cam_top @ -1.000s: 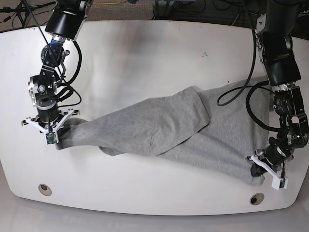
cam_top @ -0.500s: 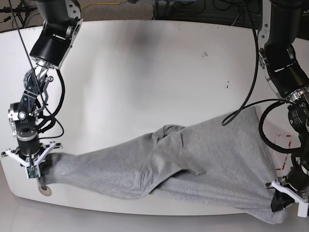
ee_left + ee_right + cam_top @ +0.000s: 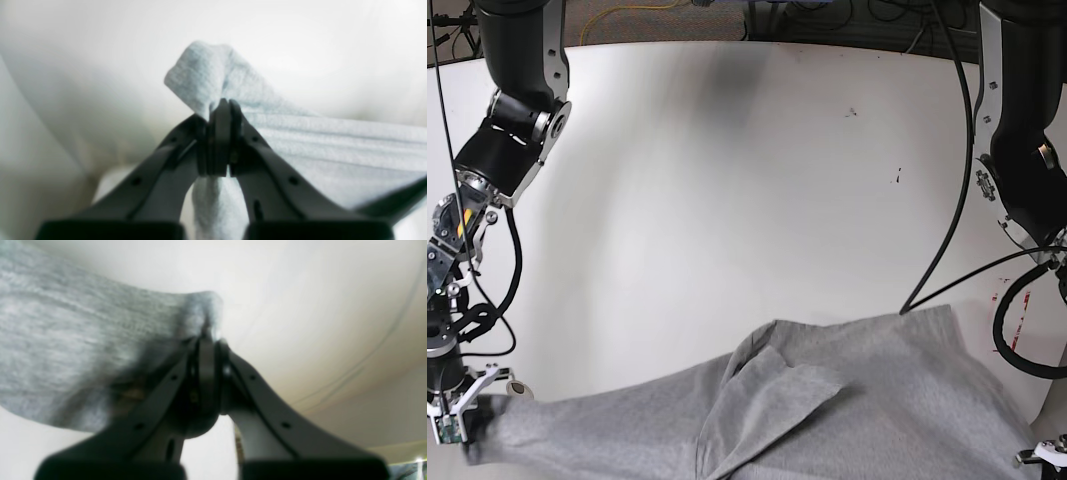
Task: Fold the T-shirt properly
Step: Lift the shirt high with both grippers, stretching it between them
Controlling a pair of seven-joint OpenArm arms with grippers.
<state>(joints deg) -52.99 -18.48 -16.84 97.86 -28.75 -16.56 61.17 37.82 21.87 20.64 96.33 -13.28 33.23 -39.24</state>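
Both jaws clamped on grey T-shirt (image 3: pixel 847 400) corners; cloth stretched, rumpled, across table (image 3: pixel 727 180) front edge.

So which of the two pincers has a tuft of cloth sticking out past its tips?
The left pincer: a bunched tuft of the T-shirt pokes out beyond its shut tips. At the right pincer only a thin edge shows.

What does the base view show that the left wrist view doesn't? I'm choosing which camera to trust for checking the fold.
Only the base view shows the heather-grey cotton T-shirt spread across the white table, with the right gripper at its far end. Only the left wrist view shows the left gripper shut on a bunched fabric corner. Both show the grey shirt stretched taut.
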